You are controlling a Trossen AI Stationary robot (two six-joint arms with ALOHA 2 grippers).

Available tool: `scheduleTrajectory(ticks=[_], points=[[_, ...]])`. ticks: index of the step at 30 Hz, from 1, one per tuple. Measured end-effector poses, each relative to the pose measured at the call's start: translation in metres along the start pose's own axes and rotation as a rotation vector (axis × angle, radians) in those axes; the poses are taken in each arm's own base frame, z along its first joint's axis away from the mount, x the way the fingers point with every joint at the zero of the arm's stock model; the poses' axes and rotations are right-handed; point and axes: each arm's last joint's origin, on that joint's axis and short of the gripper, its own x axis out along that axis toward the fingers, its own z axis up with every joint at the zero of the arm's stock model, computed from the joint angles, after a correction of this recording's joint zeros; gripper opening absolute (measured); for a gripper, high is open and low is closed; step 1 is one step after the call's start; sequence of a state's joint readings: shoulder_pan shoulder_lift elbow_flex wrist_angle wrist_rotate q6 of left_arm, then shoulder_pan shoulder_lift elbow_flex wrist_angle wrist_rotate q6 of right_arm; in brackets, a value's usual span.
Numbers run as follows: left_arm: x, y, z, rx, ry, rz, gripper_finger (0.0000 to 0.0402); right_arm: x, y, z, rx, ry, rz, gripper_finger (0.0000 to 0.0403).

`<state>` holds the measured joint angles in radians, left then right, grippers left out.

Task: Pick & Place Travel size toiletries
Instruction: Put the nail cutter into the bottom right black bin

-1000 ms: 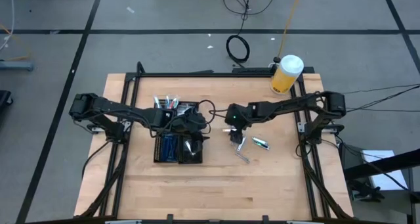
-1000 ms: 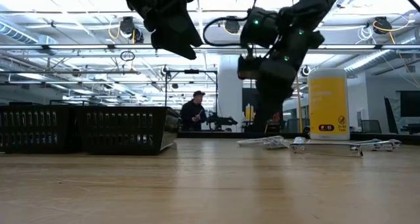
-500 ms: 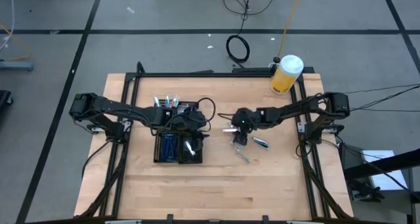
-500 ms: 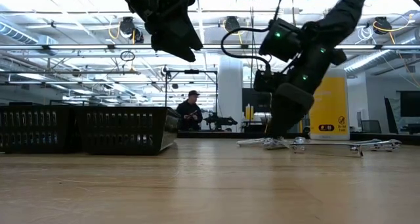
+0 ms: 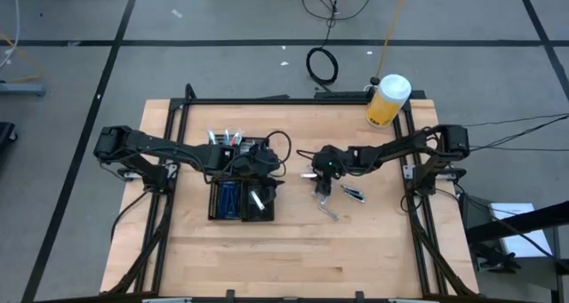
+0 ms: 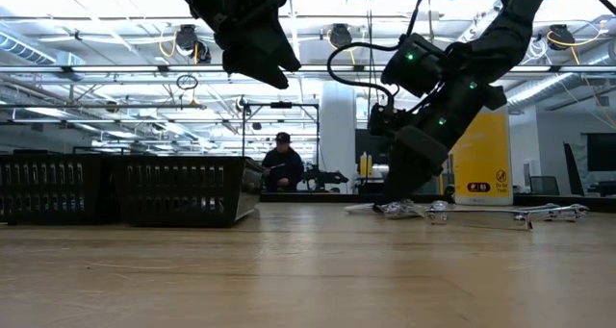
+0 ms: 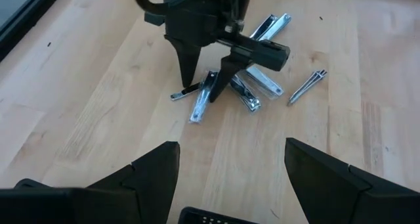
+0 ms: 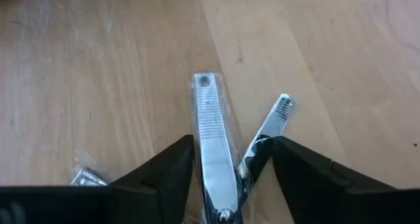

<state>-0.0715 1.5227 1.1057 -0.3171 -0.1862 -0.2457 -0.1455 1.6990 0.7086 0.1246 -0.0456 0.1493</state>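
Observation:
Several silvery nail clippers in clear packets and a pair of tweezers (image 7: 307, 86) lie loose on the wooden table right of centre. My right gripper (image 5: 322, 189) is down among them, pointing steeply down and open. Its fingers stand on either side of one wrapped clipper (image 8: 213, 152), which lies flat on the wood; a thinner wrapped piece (image 8: 269, 127) lies beside it. My left gripper (image 5: 260, 165) hangs open and empty above the black tray (image 5: 216, 216). The tray holds blue pieces (image 5: 228, 196), white packets (image 5: 259, 199) and thin sticks (image 5: 226, 139). My right gripper comes at the wrapped clipper (image 7: 202, 102) from above, slanting, with one finger (image 8: 172, 171) on each long side. The clipper lies flat on the table. Whether the fingers touch the packet I cannot tell.
A big yellow jar with a white lid (image 5: 388, 100) stands at the table's far right corner. More wrapped clippers (image 7: 270, 27) lie just beyond my right gripper. A black frame (image 5: 293, 99) runs round the table. A person (image 6: 281, 164) is in the room behind.
My right gripper has gone down to the table onto the loose silvery clippers and tipped to a more slanting pose. The clippers lie as before.

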Motion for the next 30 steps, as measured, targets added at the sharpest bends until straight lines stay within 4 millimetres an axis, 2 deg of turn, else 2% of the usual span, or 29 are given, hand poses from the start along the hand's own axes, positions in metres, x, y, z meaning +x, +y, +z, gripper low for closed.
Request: scheduleTrajectory(ticks=[11,20,25,28,30], points=[[0.0,0.0,0.0,-0.003,0.0,0.0,0.0271,0.001,0.0,-0.004,0.014,0.035,0.013,0.0049],[0.001,0.0,0.0,-0.01,0.0,0.0,0.0271,-0.004,0.002,0.002,-0.068,-0.01,0.022,0.0046],[0.004,0.003,0.001,-0.004,-0.007,0.012,0.0271,-0.029,0.004,0.016,-0.135,-0.137,0.018,0.0046],[0.004,0.006,0.001,-0.027,-0.01,0.058,0.0271,-0.054,0.008,0.034,-0.174,-0.306,0.027,0.0046],[0.004,0.007,0.002,-0.026,-0.029,0.091,0.0271,-0.067,0.009,0.037,-0.194,-0.409,0.03,0.0046]])
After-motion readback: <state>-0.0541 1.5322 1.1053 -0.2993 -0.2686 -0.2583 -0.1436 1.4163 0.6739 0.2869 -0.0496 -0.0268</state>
